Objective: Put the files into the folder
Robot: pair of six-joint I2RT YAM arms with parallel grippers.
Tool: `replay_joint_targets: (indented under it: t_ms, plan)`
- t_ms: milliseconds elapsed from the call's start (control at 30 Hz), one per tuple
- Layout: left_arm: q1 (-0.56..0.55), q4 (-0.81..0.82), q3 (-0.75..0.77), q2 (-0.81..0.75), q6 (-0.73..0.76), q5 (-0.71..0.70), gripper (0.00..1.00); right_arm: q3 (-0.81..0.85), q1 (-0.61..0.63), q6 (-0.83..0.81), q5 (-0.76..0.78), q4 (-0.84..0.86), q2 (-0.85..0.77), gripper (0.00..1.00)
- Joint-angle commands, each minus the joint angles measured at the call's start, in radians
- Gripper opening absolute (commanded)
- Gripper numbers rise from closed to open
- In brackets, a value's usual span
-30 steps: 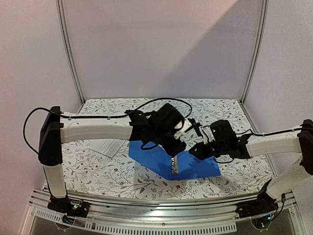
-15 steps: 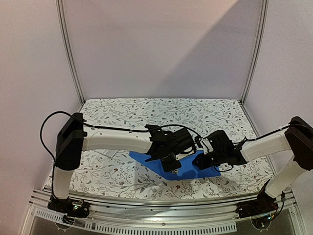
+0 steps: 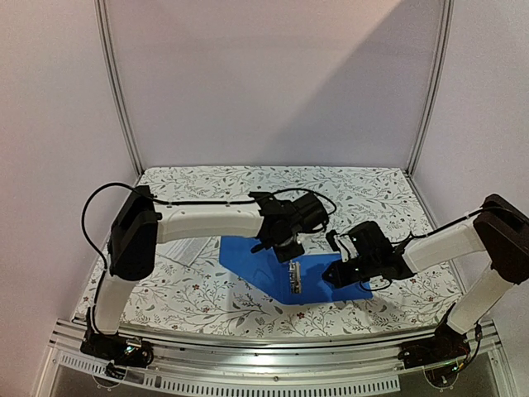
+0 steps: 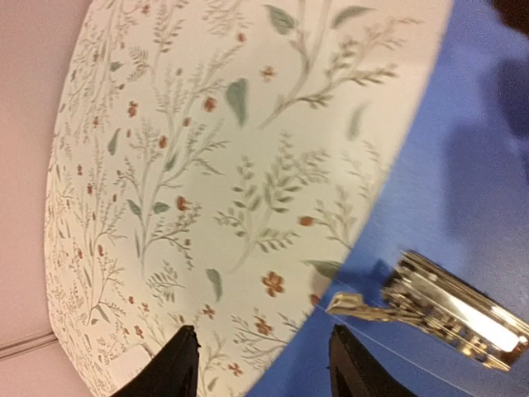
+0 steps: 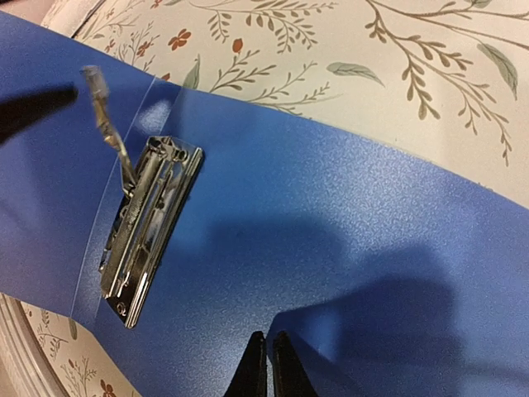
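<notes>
Overhead, the folder [image 3: 264, 263] lies open on the floral counter [image 3: 190, 289], at 6 o'clock of centre. Both arms reach over it, but from up there the fingers' spacing is too small to read. The wrist cameras settle it. Left wrist: the left fingers [image 4: 354, 364] stand spread with nothing between them, above the line where blue cover meets cloth, the ring mechanism [image 4: 450, 306] at their 2 o'clock. Right wrist: the right fingers [image 5: 266, 364] are pressed together, pinching nothing, tips down by the blue cover, contact impossible to judge. The mechanism sits at their 10 o'clock, its lever [image 5: 103, 107] jutting past the end.
</notes>
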Motion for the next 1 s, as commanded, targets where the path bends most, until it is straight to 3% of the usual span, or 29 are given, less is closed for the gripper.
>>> replay_joint_targets:
  t_ms: [0, 133, 333, 433, 600, 800, 967]
  plan:
    - [0.085, -0.008, 0.101, 0.076, 0.015, -0.049, 0.55, 0.006, -0.001, -0.014, -0.011, -0.064, 0.032, 0.04]
    - [0.113, 0.017, 0.152, 0.031, -0.056, -0.033, 0.58, 0.015, -0.001, -0.019, -0.029, -0.067, 0.019, 0.06]
    - [0.164, 0.095, -0.023, -0.219, -0.236, -0.068, 0.66, 0.052, -0.002, -0.008, -0.049, -0.081, -0.107, 0.07]
    - [0.222, 0.143, -0.201, -0.394, -0.342, -0.046, 0.76, 0.064, 0.0, -0.013, -0.051, -0.058, -0.188, 0.11]
    - [0.396, 0.241, -0.525, -0.67, -0.474, 0.095, 0.82, 0.076, 0.005, -0.005, -0.054, 0.004, -0.233, 0.22]
    - [0.618, 0.315, -0.827, -0.837, -0.64, 0.292, 0.83, 0.187, 0.072, -0.007, -0.056, -0.019, -0.167, 0.29]
    - [0.699, 0.383, -1.046, -0.943, -0.76, 0.376, 0.83, 0.234, 0.177, -0.056, -0.004, -0.015, -0.156, 0.32]
